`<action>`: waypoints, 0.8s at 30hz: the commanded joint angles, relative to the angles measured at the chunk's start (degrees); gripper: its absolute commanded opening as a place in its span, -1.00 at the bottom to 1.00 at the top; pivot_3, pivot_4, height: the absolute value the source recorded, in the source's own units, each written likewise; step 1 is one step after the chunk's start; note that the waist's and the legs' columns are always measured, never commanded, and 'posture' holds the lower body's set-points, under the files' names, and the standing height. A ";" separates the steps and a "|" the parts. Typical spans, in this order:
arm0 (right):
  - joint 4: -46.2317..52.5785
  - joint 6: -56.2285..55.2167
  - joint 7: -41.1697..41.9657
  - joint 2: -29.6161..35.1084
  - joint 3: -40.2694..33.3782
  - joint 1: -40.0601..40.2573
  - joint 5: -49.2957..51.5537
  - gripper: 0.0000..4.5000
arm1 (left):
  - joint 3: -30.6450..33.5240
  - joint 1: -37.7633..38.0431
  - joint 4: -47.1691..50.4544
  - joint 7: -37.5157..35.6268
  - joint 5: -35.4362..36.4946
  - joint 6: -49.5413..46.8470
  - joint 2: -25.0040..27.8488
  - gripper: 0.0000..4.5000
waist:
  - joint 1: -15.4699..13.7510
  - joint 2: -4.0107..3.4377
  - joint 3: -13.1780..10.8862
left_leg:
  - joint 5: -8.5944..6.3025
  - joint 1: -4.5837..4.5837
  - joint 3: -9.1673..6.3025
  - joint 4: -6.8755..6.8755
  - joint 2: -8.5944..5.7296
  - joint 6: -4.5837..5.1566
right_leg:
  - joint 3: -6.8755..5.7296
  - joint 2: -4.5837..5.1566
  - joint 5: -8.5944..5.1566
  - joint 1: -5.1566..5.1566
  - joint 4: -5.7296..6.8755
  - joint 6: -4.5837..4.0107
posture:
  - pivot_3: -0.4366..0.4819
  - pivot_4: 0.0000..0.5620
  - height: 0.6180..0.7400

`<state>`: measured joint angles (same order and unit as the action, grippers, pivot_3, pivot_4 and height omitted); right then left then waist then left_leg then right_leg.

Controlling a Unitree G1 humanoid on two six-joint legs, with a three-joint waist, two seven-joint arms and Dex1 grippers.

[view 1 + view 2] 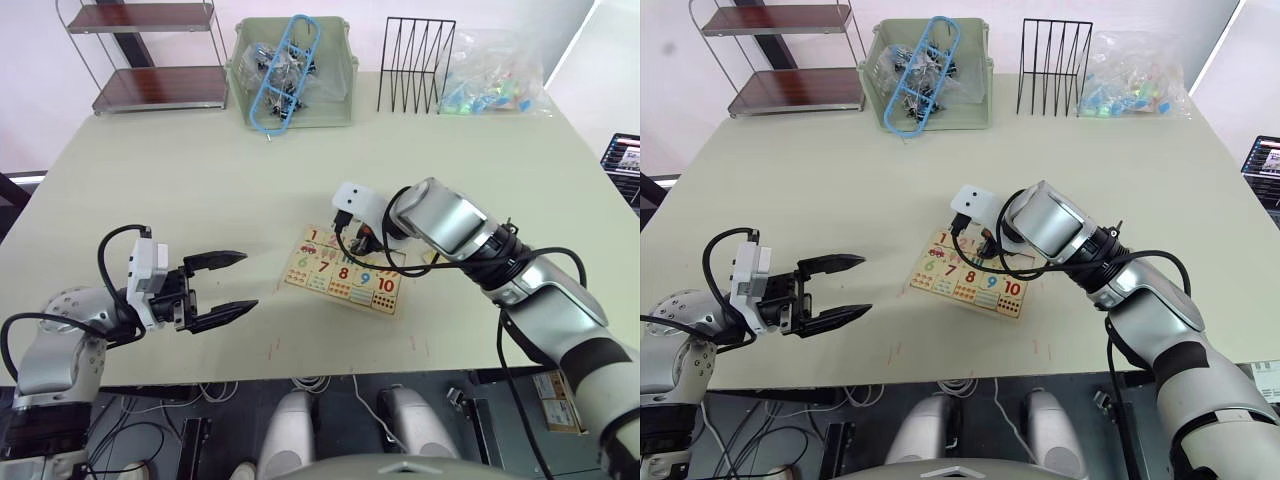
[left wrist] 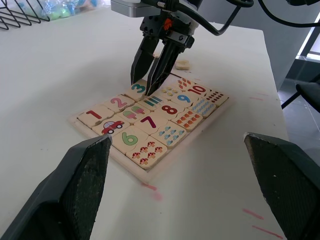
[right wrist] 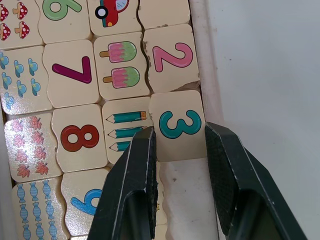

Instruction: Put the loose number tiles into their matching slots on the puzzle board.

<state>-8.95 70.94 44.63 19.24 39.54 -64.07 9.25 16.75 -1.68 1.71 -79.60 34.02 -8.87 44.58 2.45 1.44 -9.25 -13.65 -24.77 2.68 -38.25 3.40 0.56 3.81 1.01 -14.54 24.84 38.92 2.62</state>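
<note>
One puzzle board [image 2: 150, 172] lies flat near the front edge of the pale table [image 1: 200, 190], with two rows of numerals and two rows of counting pictures on its tiles. Only the right gripper is at work. The right gripper [image 3: 179, 145] points down at the board's far row, its two black fingers [image 3: 132, 180] set narrowly on either side of the tile with the teal 3 [image 3: 179, 125], which sits slightly askew beside the pink 2 tile [image 3: 170, 56] and next to the three-pencils picture [image 3: 125, 131]; whether the pads actually press the tile cannot be told. The slot beneath the 3 is hidden, and the right arm covers part of the board from the head camera. The left gripper [image 1: 220, 288] hovers well apart, left of the board, fingers spread wide and empty.
</note>
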 commanded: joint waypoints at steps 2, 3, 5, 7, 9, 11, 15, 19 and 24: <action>1.08 -0.84 0.48 0.04 -0.40 -0.68 -0.56 -0.63 | 0.84 0.42 2.00 -0.11 1.36 0.00 0.26 1.00 | 0.00 0.00 0.00 | 0.00 0.00 0.00 0.00 0.00 0.00 | 0.00 0.00 0.00 0.00 0.00 0.00 | -0.05 -0.47 1.00; 1.12 -0.87 0.53 0.09 -0.36 -0.64 -0.58 -0.63 | 0.83 0.41 1.99 -0.12 1.33 -0.01 0.24 1.00 | 0.00 0.00 0.00 | 0.00 0.00 0.00 0.00 0.00 0.00 | 0.00 0.00 0.00 0.00 0.00 0.00 | -0.05 -0.47 1.00; 1.26 -0.94 0.66 0.21 -0.30 -0.55 -0.60 -0.63 | 0.81 0.37 1.96 -0.13 1.29 -0.04 0.20 1.00 | 0.00 0.00 0.00 | 0.00 0.00 0.00 0.00 0.00 0.00 | 0.00 0.00 0.00 0.00 0.00 0.00 | -0.05 -0.47 1.00; 1.40 -1.02 0.83 0.30 -0.27 -0.49 -0.62 -0.63 | 0.78 0.34 1.92 -0.13 1.25 -0.03 0.16 1.00 | 0.00 0.00 0.00 | 0.00 0.00 0.00 0.00 0.00 0.00 | 0.00 0.00 0.00 0.00 0.00 0.00 | -0.05 -0.47 1.00; 1.49 -1.01 0.93 0.31 -0.34 -0.49 -0.67 -0.17 | 0.72 0.33 1.88 -0.11 1.19 0.01 0.13 1.00 | 0.00 0.00 0.00 | 0.00 0.00 0.00 0.00 0.00 0.00 | 0.00 0.00 0.00 0.00 0.00 0.00 | -0.05 -0.47 1.00; 1.60 -1.05 1.10 0.33 -0.41 -0.54 -0.72 0.23 | 0.66 0.34 1.83 -0.08 1.11 0.05 0.10 1.00 | 0.00 0.00 0.00 | 0.00 0.00 0.00 0.00 0.00 0.00 | 0.00 0.00 0.00 0.00 0.00 0.00 | -0.05 -0.47 1.00; 2.07 -1.24 1.58 0.46 -0.35 -0.52 -0.75 0.64 | 0.65 0.48 1.83 -0.07 1.03 0.07 0.09 1.00 | 0.00 0.00 0.00 | 0.00 0.00 0.00 0.00 0.00 0.00 | 0.00 0.00 0.00 0.00 0.00 0.00 | -0.05 -0.47 1.00; 2.11 -1.27 1.54 0.48 -0.94 -0.79 -0.76 0.98 | 0.68 0.56 1.81 -0.08 1.04 0.11 0.07 1.00 | 0.00 0.00 0.00 | 0.00 0.00 0.00 0.00 0.00 0.00 | 0.00 0.00 0.00 0.00 0.00 0.00 | -0.05 -0.47 1.00; 3.73 -1.33 2.65 2.01 -2.34 -0.87 0.14 0.98 | 0.56 0.19 1.41 -0.08 0.94 0.30 -0.02 1.00 | 0.00 0.00 0.00 | 0.00 0.00 0.00 0.00 0.00 0.00 | 0.00 0.00 0.00 0.00 0.00 0.00 | -0.05 -0.47 1.00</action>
<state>-8.74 70.17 46.10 19.72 39.54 -64.08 8.94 16.75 -1.43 1.71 -79.68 34.00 -9.19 44.58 2.45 1.44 -9.25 -13.65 -24.77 2.68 -38.25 3.40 0.56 3.81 1.01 -14.54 24.84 38.92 2.62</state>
